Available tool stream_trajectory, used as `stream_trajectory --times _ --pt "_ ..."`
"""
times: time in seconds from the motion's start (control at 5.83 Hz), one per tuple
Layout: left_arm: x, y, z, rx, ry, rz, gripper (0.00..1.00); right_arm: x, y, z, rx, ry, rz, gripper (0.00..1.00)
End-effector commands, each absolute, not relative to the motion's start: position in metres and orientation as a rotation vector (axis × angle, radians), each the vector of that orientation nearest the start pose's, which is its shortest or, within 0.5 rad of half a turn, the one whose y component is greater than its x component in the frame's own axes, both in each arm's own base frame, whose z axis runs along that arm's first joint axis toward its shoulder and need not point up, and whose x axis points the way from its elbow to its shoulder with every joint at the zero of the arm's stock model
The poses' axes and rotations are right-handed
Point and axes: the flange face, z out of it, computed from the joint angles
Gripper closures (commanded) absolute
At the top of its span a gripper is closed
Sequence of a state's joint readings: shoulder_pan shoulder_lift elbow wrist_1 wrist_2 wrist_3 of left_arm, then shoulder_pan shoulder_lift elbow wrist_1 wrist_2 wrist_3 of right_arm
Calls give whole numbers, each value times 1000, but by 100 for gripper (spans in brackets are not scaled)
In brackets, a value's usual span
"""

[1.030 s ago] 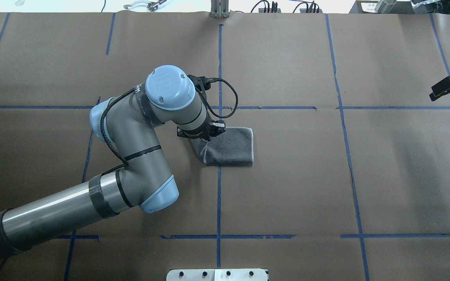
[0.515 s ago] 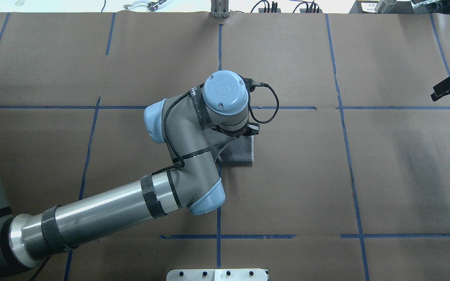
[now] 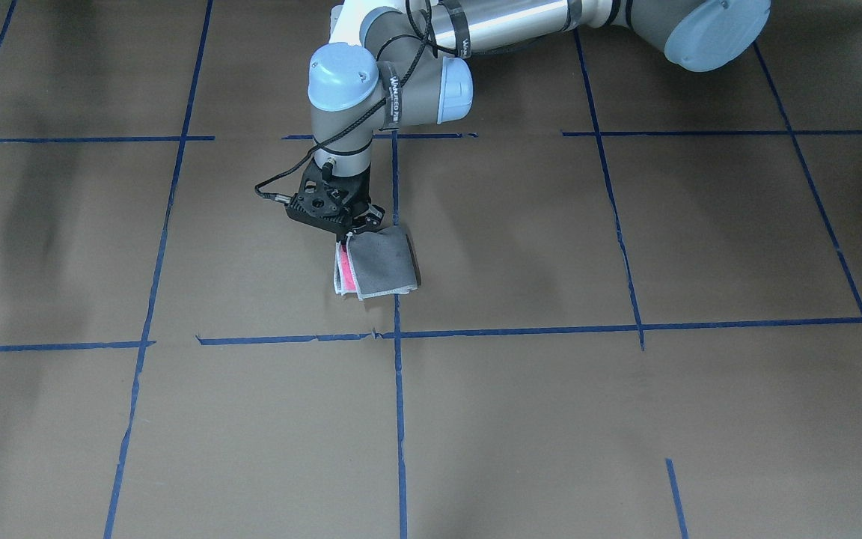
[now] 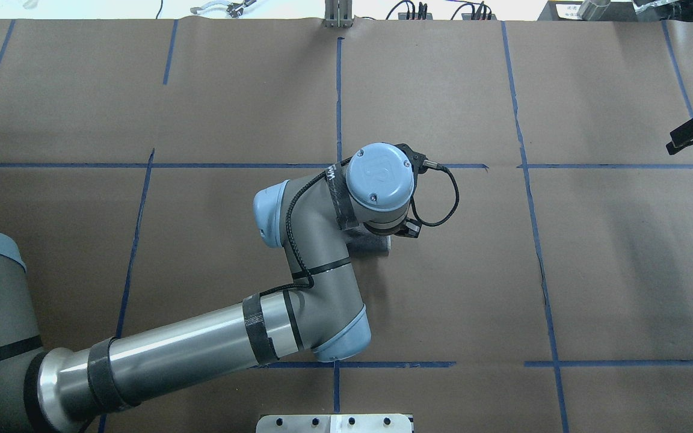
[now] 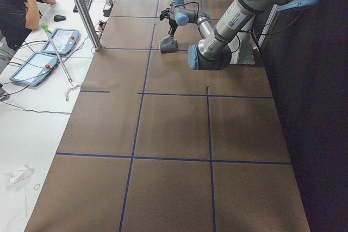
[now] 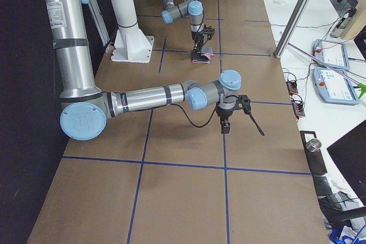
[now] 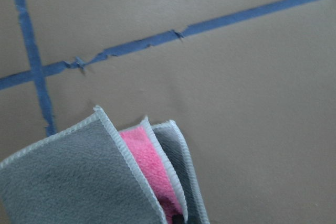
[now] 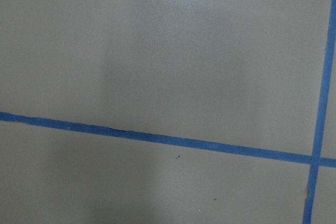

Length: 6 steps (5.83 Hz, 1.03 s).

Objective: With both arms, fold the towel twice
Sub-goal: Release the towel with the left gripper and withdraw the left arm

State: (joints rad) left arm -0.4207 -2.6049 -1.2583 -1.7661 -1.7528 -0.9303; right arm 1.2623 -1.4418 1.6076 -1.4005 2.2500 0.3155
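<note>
Second fold in hand: left gripper (image 3: 350,233) pinches a raised edge of the terry towel (image 3: 386,263); next, lay edges flush and release; right gripper (image 4: 691,136), open.

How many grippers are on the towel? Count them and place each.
1. The left gripper holds the towel by its edge near the table's middle. The right gripper hangs apart, over brown paper.

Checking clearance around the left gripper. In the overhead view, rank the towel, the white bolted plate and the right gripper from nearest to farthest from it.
From the left gripper:
1. towel: pinched in it, only a strip showing, just to its left.
2. white bolted plate: at the view's bottom edge, robot side, mid-width.
3. right gripper: at the view's far right edge.
</note>
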Motion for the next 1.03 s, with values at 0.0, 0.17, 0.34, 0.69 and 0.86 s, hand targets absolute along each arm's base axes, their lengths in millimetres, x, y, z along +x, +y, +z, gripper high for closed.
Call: stream_trajectory --times 0.0,0.17,0.34,0.69,0.86 --pt "694 -415 100 347 868 321 100 -102 -556 560 100 -739 -106 0" --pt "694 -414 101 371 854 308 5 -101 -556 560 101 -739 -105 0" --pt "689 -417 96 383 857 301 0 -100 -556 560 101 -740 -104 0" --pt "629 -444 99 406 864 296 0 -100 -560 554 115 -742 -108 0" --pt "564 -478 112 371 892 318 0 -98 -563 550 122 -743 -105 0"
